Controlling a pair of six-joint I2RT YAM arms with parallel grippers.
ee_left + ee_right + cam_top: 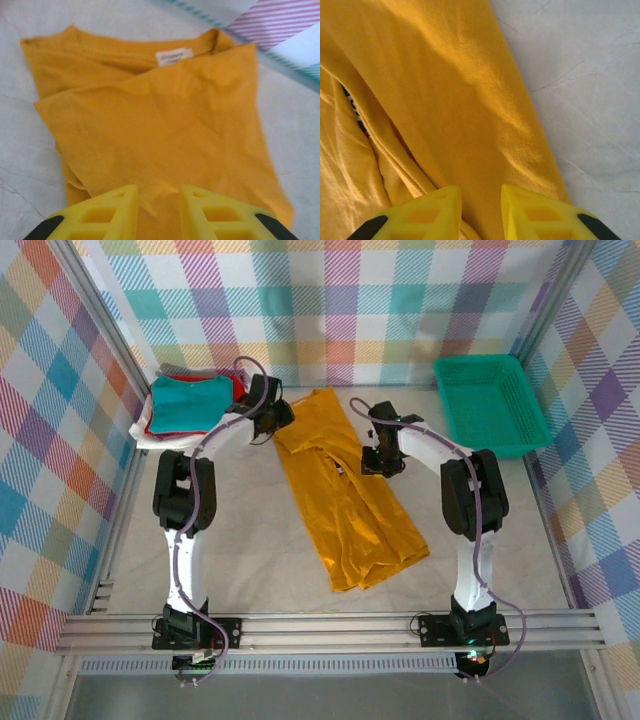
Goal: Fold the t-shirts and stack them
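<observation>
Left pincer (pixel 158 194) and right pincer (pixel 480 194) of mine each hover over the yellow shirt (pixel 345 490), stretched lengthwise across the middle of the table (pixel 250 540), so I can double it over; finished shirts (pixel 190 400) sit stacked in its far-left corner.

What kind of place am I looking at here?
Probably a robot test cell: two arms bolted to a metal rail, plaid panels boxing in the table, and a yellow t-shirt laid out near a folded stack.
</observation>
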